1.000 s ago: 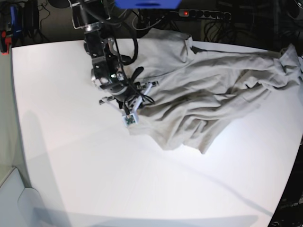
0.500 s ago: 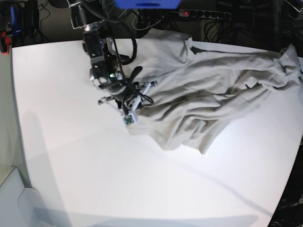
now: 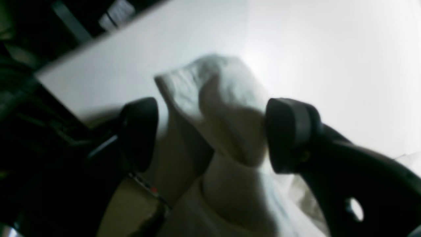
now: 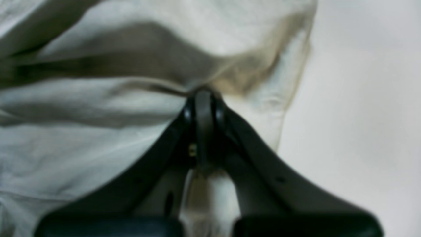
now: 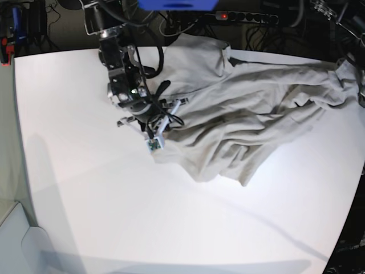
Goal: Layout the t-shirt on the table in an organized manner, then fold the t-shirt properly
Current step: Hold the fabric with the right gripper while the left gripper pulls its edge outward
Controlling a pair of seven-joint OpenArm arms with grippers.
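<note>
The beige-grey t-shirt (image 5: 245, 108) lies crumpled across the far right half of the white table (image 5: 114, 217). My right gripper (image 5: 155, 142) is at the shirt's left edge. In the right wrist view it (image 4: 204, 98) is shut on a fold of the cloth (image 4: 115, 98) close to a hem corner. In the left wrist view my left gripper (image 3: 213, 133) stands open, its fingers (image 3: 289, 135) on either side of a raised bunch of shirt (image 3: 223, 98) near the table edge. In the base view only a dark bit of that arm (image 5: 361, 94) shows, at the shirt's far right corner.
Behind the table's back edge lie a power strip with a red light (image 5: 245, 17) and dark cables. A blue part (image 5: 177, 4) hangs at the top. The table's right edge (image 5: 348, 211) slants toward the front. A pale box corner (image 5: 17, 240) sits at front left.
My right gripper has crept slightly left with the shirt's edge in it. A dark part of the left arm now shows at the right edge of the base view.
</note>
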